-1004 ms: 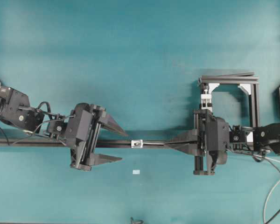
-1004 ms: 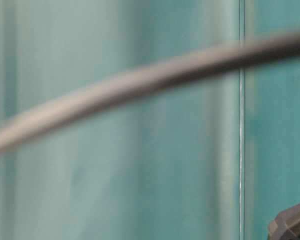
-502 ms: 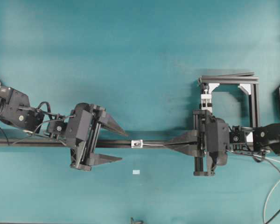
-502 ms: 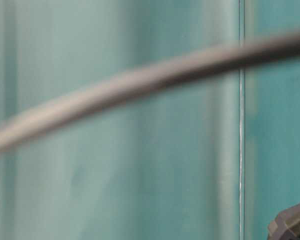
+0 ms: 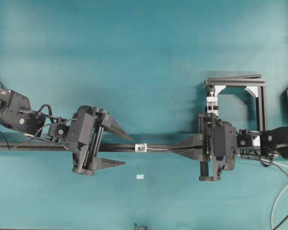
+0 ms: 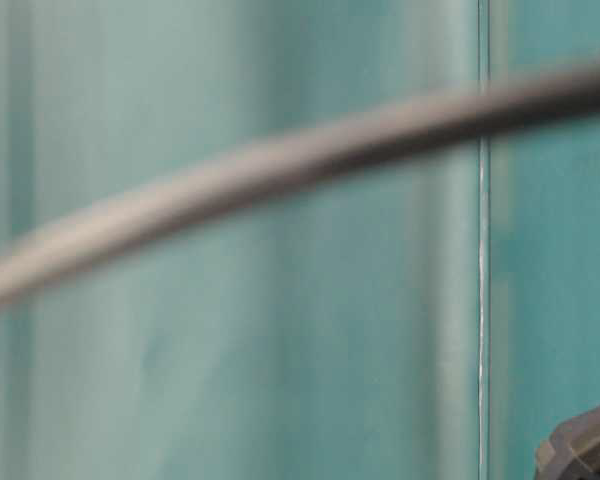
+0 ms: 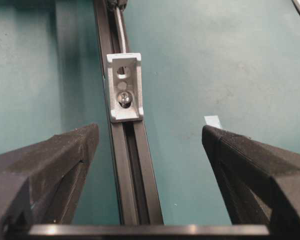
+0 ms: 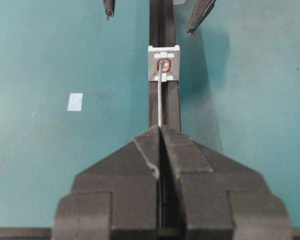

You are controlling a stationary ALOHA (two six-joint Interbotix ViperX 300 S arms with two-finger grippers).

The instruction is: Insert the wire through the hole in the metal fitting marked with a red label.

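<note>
The metal fitting (image 5: 141, 148) is a small silver bracket bolted on the black rail (image 5: 38, 146). In the right wrist view its hole (image 8: 164, 64) has a red ring around it. My right gripper (image 5: 172, 148) is shut on the thin pale wire (image 8: 161, 100). The wire runs straight along the rail and its tip sits at the hole. From the left wrist view the fitting (image 7: 124, 87) stands ahead, with the wire (image 7: 119, 25) behind it. My left gripper (image 5: 126, 151) is open and straddles the rail just left of the fitting, holding nothing.
A black frame with a white-and-silver block (image 5: 235, 96) stands at the back right. A scrap of white tape (image 5: 140, 177) lies on the teal table in front of the fitting. Cables (image 5: 278, 201) trail at the right edge. A blurred grey strand (image 6: 280, 160) fills the table-level view.
</note>
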